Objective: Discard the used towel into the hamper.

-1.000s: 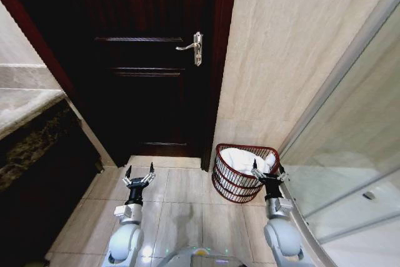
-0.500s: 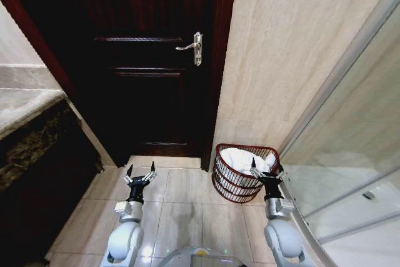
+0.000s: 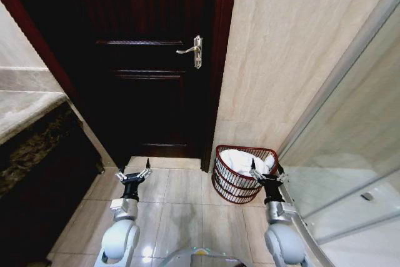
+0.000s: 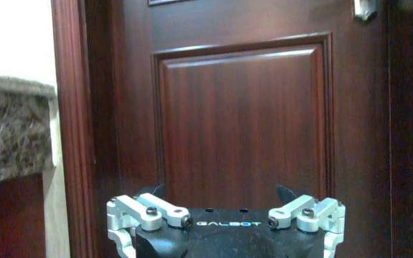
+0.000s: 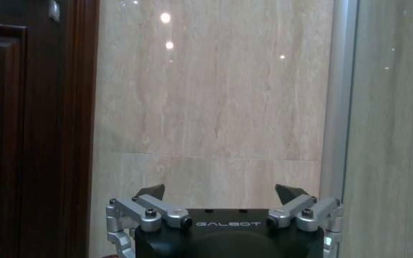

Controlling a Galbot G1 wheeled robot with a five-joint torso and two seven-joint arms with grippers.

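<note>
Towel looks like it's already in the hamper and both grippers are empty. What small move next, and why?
Probably ease the right gripper back from the hamper. The white towel already lies inside it, and the right gripper hangs open and empty at the rim nearest the robot. The left gripper, also open, is over the floor tiles before the door, clear of everything, so it can wait.

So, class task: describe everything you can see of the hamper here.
The hamper is a small round basket of red-brown openwork wire, its sides tapering to a narrower base. It stands upright on the tiled floor, in the corner by the dark door and the tiled wall. A white towel lies inside.
</note>
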